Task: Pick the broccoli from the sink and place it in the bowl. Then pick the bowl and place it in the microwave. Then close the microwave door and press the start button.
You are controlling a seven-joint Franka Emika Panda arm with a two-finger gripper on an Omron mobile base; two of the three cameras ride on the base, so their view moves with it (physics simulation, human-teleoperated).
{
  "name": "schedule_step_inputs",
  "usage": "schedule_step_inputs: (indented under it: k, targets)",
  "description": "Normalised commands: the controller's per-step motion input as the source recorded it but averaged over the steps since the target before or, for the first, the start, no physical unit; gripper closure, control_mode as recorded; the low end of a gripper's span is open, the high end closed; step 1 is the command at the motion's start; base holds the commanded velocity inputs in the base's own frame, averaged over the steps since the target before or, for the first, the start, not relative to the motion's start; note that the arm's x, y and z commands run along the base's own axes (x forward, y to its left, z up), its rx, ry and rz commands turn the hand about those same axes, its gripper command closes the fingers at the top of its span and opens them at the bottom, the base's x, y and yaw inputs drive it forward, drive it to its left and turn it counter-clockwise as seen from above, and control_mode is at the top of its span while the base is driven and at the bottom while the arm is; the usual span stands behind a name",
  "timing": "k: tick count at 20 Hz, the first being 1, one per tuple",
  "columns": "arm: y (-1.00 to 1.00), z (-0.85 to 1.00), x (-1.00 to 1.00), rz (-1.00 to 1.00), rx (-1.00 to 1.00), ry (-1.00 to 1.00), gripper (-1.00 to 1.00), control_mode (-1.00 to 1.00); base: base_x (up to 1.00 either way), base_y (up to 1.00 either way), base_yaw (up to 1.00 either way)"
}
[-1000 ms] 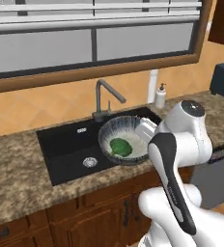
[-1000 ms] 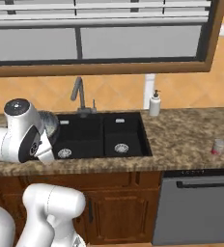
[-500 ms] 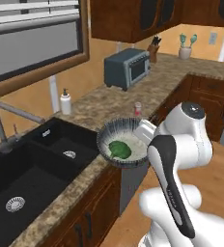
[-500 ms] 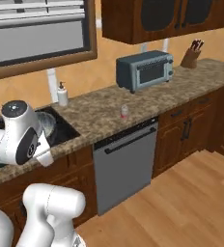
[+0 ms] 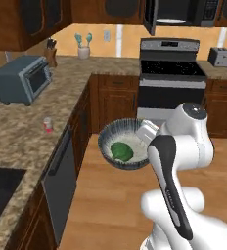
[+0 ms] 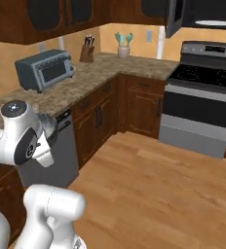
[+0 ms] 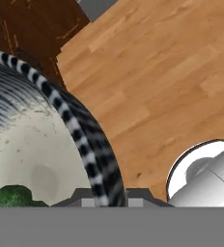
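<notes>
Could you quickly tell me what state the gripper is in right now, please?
Gripper: shut on the rim of the bowl, carried above the floor with the broccoli inside.

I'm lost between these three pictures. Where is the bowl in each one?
Left base view: the bowl is mid-picture, beside the white arm, above the floor.
Right base view: what looks like a grey sliver of it peeks from behind the arm's round joint, at left.
Hand view: its striped rim curves through the left half.
Shared landmark: the wooden floor.
</notes>
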Motion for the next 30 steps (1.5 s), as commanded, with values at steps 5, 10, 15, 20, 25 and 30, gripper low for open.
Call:
schedule_step_inputs:
  k: [5, 10, 15, 20, 25, 30]
  targets:
    - [0.0, 0.0, 0.0, 0.0, 0.0, 0.0, 1.0, 1.0, 0.75, -0.91, -0.54]
    - [0.0, 0.0, 0.0, 0.0, 0.0, 0.0, 1.0, 1.0, 1.0, -0.48, -0.49]
    - [0.0, 0.0, 0.0, 0.0, 0.0, 0.0, 1.0, 1.0, 1.0, -0.07, -0.39]
    - [0.0, 0.0, 0.0, 0.0, 0.0, 0.0, 1.0, 1.0, 1.0, 0.04, -0.15]
    - [0.0, 0.0, 0.0, 0.0, 0.0, 0.0, 1.0, 1.0, 1.0, 0.0, 0.0]
    - [0.0, 0.0, 0.0, 0.0, 0.0, 0.0, 1.0, 1.0, 1.0, -0.09, 0.03]
